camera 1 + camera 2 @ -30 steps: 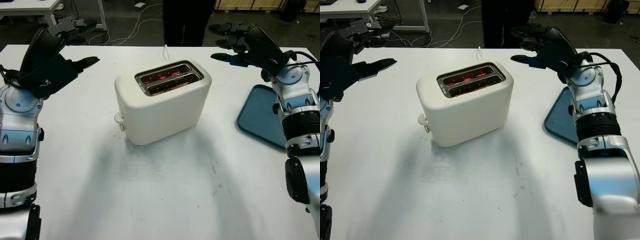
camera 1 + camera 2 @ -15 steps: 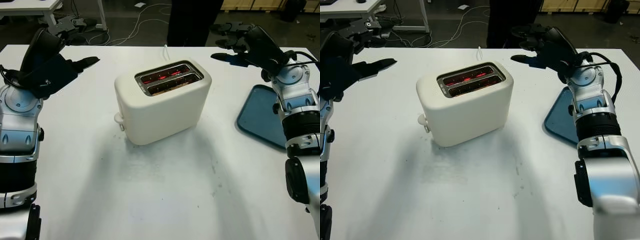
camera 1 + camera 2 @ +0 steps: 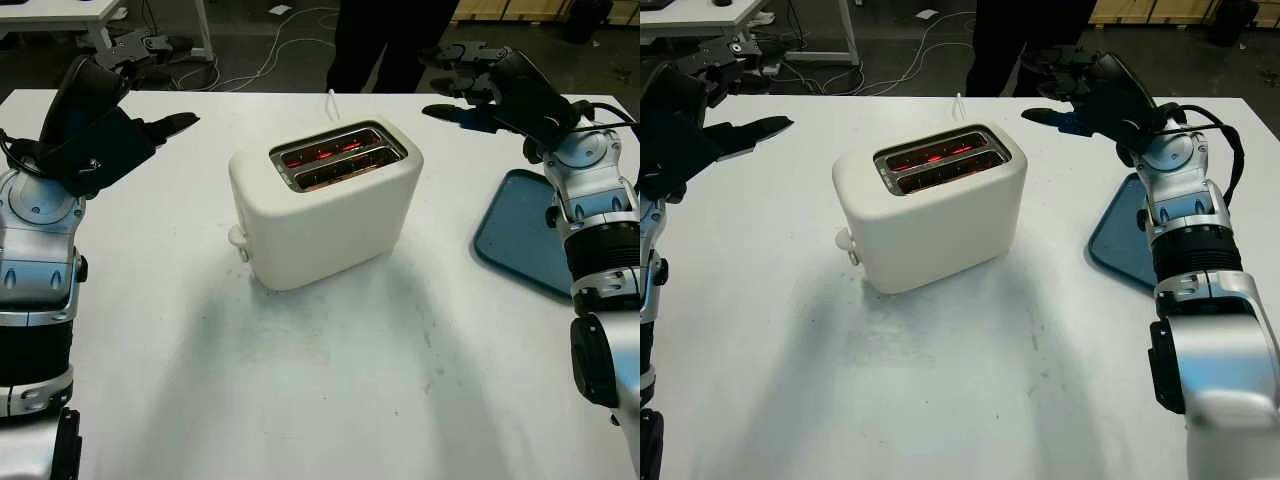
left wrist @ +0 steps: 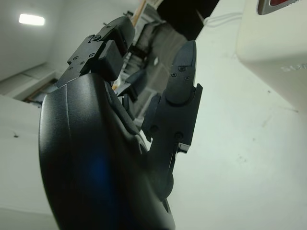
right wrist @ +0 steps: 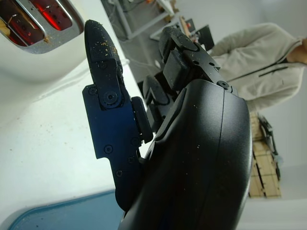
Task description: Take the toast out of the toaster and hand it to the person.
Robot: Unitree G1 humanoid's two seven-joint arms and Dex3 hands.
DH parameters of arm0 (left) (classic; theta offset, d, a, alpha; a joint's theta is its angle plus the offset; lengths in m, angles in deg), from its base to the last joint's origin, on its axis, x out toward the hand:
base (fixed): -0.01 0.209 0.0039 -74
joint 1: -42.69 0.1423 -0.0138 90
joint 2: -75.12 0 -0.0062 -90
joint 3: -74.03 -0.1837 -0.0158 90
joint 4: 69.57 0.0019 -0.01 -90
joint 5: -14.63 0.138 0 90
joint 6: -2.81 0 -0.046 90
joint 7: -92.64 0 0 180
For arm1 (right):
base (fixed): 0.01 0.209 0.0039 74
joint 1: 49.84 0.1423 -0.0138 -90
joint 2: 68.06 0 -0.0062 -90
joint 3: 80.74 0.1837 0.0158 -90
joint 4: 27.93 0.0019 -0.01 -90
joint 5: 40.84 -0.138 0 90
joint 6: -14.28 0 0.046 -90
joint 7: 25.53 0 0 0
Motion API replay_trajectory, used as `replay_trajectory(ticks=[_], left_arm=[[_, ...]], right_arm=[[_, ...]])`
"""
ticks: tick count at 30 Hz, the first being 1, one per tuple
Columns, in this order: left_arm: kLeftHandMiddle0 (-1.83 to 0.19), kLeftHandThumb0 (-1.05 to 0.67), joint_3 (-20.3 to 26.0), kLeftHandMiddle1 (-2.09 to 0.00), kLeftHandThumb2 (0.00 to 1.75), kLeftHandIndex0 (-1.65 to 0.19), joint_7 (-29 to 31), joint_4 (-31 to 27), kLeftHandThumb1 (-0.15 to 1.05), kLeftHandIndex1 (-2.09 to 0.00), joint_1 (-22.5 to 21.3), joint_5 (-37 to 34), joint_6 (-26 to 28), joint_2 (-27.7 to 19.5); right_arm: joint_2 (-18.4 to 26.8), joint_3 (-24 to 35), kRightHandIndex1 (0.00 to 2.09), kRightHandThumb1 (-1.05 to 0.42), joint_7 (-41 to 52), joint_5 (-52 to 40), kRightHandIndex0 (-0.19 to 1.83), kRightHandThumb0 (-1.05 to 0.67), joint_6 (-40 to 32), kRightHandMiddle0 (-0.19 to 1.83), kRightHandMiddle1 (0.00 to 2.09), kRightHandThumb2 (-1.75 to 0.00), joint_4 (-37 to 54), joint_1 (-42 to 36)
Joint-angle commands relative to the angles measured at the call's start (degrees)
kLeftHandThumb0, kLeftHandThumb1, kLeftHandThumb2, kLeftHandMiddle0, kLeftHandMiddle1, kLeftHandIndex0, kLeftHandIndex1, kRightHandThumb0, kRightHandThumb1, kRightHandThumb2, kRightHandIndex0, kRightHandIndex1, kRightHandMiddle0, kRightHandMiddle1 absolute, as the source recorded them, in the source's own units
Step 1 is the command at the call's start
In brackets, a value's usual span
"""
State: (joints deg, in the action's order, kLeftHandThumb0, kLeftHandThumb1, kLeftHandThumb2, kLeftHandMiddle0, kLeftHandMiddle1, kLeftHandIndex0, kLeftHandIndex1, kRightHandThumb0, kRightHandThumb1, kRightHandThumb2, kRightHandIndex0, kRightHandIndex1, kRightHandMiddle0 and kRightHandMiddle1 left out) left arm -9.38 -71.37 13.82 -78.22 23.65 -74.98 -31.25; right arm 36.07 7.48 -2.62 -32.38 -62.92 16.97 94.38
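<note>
Cream toaster (image 3: pixel 325 200) mid-worktop (image 3: pixel 300 380), slots glowing; our left hand (image 3: pixel 100 135) and right hand (image 3: pixel 500 95), fingers spread, empty, should stay still and wait for the toast to pop up.

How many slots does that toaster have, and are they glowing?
2. Both run along the top of the toaster: far slot, near slot. Each glows red inside.

You are looking down at a white table (image 3: pixel 300 400). A cream toaster (image 3: pixel 325 205) is sitting near its middle, both slots glowing red — no toast is rising above them. Your left hand (image 3: pixel 100 125) is hovering open over the table's far left; your right hand (image 3: pixel 495 90) is hovering open at the far right, above a blue tray (image 3: pixel 520 235). A person in dark trousers (image 3: pixel 385 40) is standing behind the table.
</note>
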Motion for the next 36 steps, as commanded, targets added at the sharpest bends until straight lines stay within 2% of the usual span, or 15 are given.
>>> replay_trajectory(ticks=[1,36], left_arm=[[-0.1,-0.29,0.17,-0.94,0.05,-0.35,0.2,-0.71,0.92,-0.33,0.73,-0.49,0.46,0.21],[-0.11,-0.29,-0.22,-0.95,0.05,-0.35,0.01,-0.33,0.92,-0.38,0.44,0.01,-0.32,-0.23]], right_arm=[[-0.03,-0.19,0.01,-0.92,-0.37,0.3,0.53,-0.58,-0.51,0.51,0.01,-0.09,0.87,-0.53],[-0.03,-0.61,0.0,-0.92,-0.72,1.25,0.55,-0.58,-0.79,0.52,0.0,-0.09,1.15,-0.65]])
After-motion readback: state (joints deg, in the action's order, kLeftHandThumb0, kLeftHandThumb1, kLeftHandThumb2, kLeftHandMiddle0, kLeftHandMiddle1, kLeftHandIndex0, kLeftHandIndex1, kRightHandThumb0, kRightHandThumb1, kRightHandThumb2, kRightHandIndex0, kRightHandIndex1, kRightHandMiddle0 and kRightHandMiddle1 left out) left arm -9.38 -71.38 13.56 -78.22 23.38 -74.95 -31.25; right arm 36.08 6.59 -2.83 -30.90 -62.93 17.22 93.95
